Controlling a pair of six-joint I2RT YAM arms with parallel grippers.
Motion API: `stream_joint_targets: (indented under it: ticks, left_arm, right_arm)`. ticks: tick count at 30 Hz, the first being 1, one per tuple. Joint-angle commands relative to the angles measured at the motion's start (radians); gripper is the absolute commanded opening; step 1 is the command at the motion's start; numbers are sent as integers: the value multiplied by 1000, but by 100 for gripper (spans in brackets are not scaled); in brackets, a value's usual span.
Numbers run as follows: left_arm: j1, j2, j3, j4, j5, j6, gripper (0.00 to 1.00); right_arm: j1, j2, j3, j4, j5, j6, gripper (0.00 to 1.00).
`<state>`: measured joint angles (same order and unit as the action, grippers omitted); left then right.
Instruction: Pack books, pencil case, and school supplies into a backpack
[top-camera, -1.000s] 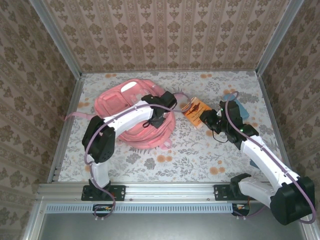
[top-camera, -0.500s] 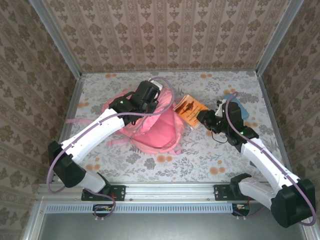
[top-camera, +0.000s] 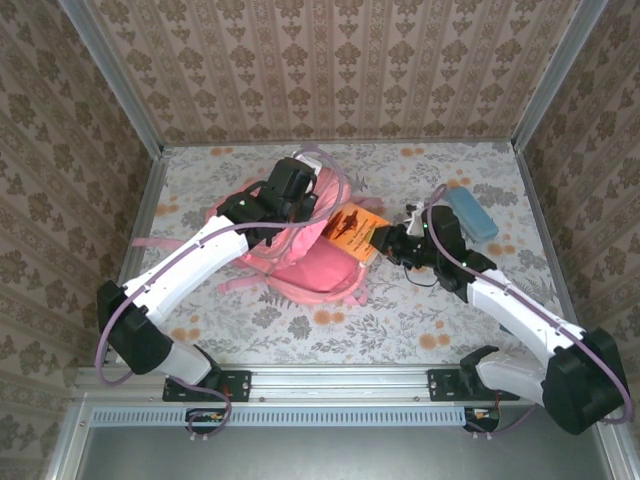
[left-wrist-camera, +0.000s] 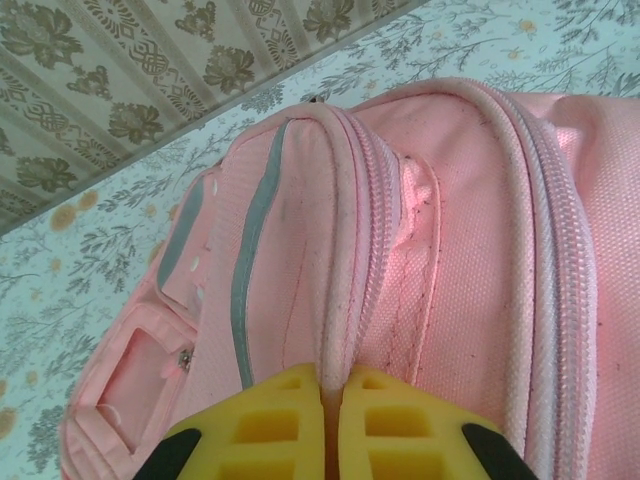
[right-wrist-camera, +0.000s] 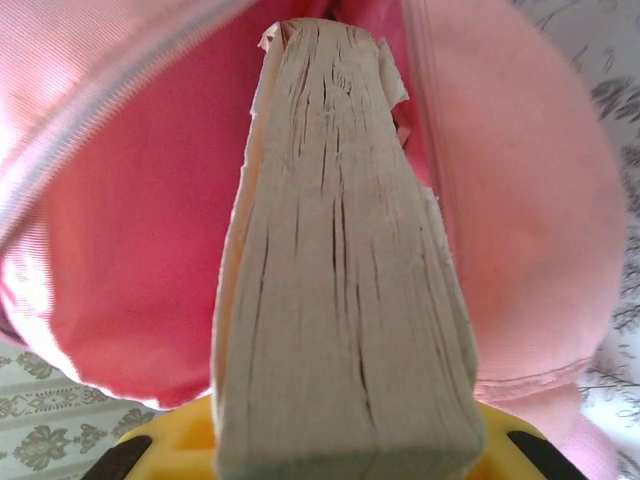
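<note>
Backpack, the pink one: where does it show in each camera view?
Top external: backpack centre-left, held by the left tool.
Left wrist: across the frame, its seam pinched by that tool.
Right wrist: pink fabric behind the orange booklet.
Shared landmark: floral tablecloth.

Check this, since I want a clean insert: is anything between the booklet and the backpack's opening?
Nothing visible. The left gripper pinches the zip edge of the backpack; the orange booklet, held by the right gripper, points straight at bare pink lining.

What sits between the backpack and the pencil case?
In the top view, the orange booklet, held by the right gripper, lies between the backpack and the pencil case.
</note>
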<state>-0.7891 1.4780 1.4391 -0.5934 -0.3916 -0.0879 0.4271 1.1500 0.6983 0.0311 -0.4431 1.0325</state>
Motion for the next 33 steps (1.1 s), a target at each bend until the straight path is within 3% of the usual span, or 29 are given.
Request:
stream_joint_targets:
  ticks: [1, 13, 21, 24, 27, 33]
  left_arm:
    - [11, -11, 40, 139, 14, -57, 7]
    - [84, -12, 45, 141, 179, -237, 6]
    - [113, -22, 40, 145, 244, -258, 5]
    - [119, -22, 38, 145, 247, -264, 5]
    - [126, -20, 33, 144, 249, -268, 5]
    - [136, -15, 23, 145, 262, -272, 4]
  right_arm:
    - [43, 61, 27, 167, -28, 77, 19]
    - [171, 455, 209, 383, 195, 293, 18]
    - [205, 702, 383, 421, 239, 352, 21]
    - [213, 790, 459, 407, 234, 367, 28]
    - [211, 855, 513, 396, 186, 382, 41]
    - [202, 766, 475, 281, 211, 361, 59]
